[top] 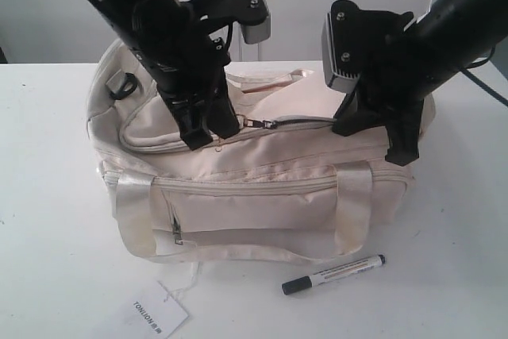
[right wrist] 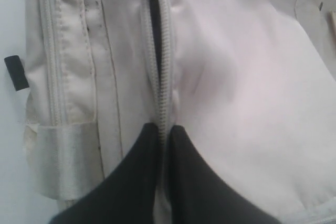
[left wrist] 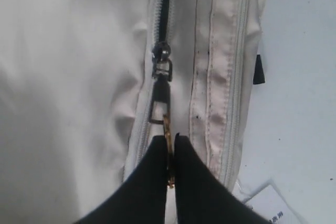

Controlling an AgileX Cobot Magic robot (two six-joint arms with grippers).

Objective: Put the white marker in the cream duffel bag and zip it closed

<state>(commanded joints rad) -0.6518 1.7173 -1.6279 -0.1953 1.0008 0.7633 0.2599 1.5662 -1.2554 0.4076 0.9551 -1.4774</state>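
The white marker [top: 333,274] lies on the tabletop [top: 55,260] just in front of the cream duffel bag [top: 262,196], outside it, so packing has not begun. The bag's top zipper [top: 298,122] shows only a short dark slit. The left hand [left wrist: 169,142] is pressed together, pinching the gold ring pull [left wrist: 168,129]. The right hand [right wrist: 163,132] is pinched on the zipper's far end, apparently bracing it. Widening the opening, loading the marker and zipping shut all seem left to do.
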